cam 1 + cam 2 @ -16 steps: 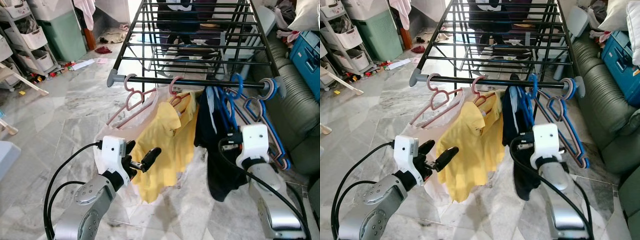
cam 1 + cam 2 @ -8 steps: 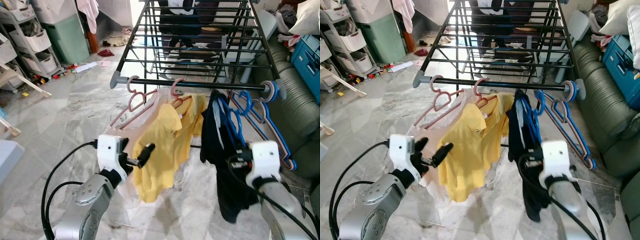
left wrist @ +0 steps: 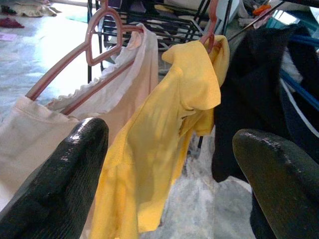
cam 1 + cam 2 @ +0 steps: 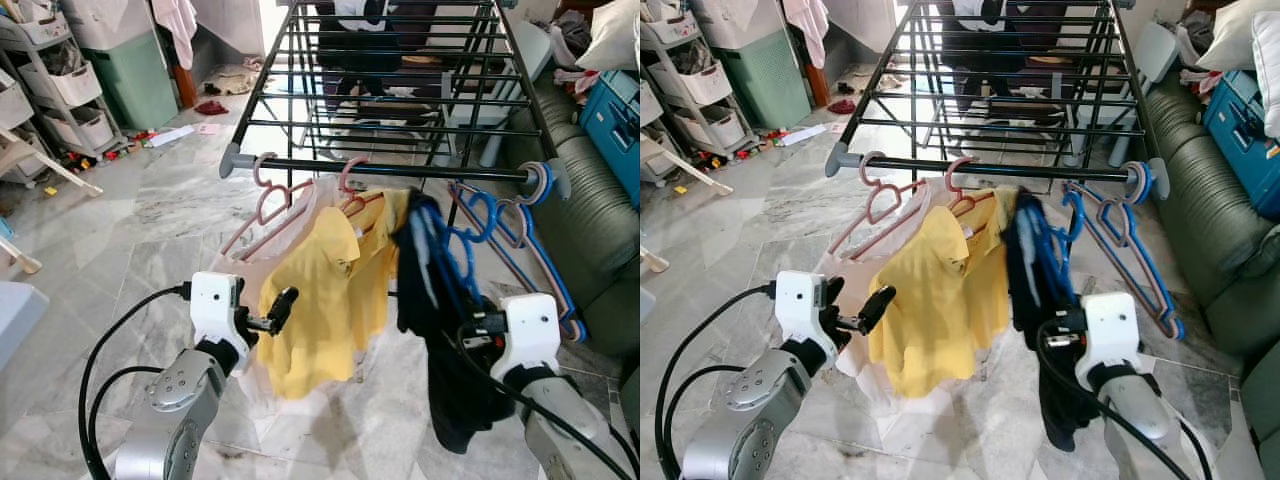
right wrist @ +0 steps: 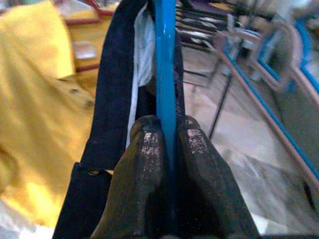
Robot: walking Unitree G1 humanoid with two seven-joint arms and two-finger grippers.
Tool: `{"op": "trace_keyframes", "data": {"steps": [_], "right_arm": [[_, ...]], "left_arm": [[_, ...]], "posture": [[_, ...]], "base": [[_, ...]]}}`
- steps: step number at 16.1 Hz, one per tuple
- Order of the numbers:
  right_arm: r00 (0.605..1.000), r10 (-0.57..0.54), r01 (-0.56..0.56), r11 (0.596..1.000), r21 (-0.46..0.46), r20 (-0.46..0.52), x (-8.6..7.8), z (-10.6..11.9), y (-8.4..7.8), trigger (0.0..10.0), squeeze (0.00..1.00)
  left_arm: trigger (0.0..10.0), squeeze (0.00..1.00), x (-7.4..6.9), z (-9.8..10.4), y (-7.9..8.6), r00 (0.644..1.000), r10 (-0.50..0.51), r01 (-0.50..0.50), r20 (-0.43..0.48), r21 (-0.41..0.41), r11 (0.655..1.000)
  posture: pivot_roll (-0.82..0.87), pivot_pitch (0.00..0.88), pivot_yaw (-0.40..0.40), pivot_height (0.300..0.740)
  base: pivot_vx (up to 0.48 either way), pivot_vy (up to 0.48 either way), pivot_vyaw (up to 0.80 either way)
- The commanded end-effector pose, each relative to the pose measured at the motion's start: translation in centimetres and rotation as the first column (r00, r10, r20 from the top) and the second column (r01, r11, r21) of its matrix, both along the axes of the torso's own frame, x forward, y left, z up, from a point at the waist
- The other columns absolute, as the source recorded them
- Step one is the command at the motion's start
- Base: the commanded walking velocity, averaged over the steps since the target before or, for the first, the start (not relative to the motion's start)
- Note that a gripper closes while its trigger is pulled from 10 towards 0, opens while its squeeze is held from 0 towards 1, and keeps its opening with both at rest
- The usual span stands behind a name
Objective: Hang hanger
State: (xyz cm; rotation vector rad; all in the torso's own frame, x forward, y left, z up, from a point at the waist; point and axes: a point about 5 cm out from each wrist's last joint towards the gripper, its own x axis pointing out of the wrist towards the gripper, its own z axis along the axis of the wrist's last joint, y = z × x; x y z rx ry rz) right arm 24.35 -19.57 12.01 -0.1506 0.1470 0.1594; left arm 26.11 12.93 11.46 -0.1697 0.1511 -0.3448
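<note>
Open left tool (image 3: 169, 174) before yellow shirt (image 3: 169, 129), cream garment (image 3: 75, 104), dark garment (image 3: 249, 94).

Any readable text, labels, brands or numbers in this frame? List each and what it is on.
None can be read.
Yellow shirt: a small neck tag shows, too small to read.
Papers on the floor by the green bin: too blurred to read.
Blue box on the sofa: no legible marking.

blue hanger (image 5: 165, 59) with black garment (image 4: 455, 380), yellow shirt (image 4: 325, 300), cream top (image 3: 124, 94) on pink hanger (image 4: 268, 192), black rack (image 4: 390, 90), grey marble floor (image 4: 130, 240).
</note>
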Motion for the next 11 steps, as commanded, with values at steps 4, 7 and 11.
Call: {"op": "trace_keyframes", "data": {"steps": [4, 7, 11], "right_arm": [[0.996, 0.046, -0.046, 0.999, -0.004, 0.072, 1.3, 1.8, -0.2, 10.0, 0.0], [0.997, 0.013, -0.013, 1.0, 0.008, 0.072, 1.4, 1.8, -0.7, 10.0, 0.0], [0.995, 0.038, -0.039, 0.999, 0.009, 0.093, 1.7, 2.3, 0.3, 10.0, 0.0]], "left_arm": [[10.0, 0.0, 0.2, 0.3, -0.1, 1.0, 0.004, -0.005, 0.015, 0.009, 1.0], [10.0, 0.0, 0.0, 0.5, -0.5, 1.0, -0.007, 0.007, 0.019, 0.016, 1.0], [10.0, 0.0, 0.1, 0.4, -0.7, 1.0, -0.014, 0.014, 0.0, 0.005, 1.0]], "posture": [[-0.1, 0.053, 0.038, 0.74], [-0.1, 0.06, 0.04, 0.74], [-0.1, 0.068, 0.043, 0.74]], "base": [[0.0, 0.0, 0.6], [0.0, 0.0, 0.0], [0.0, 0.0, 0.0]]}}
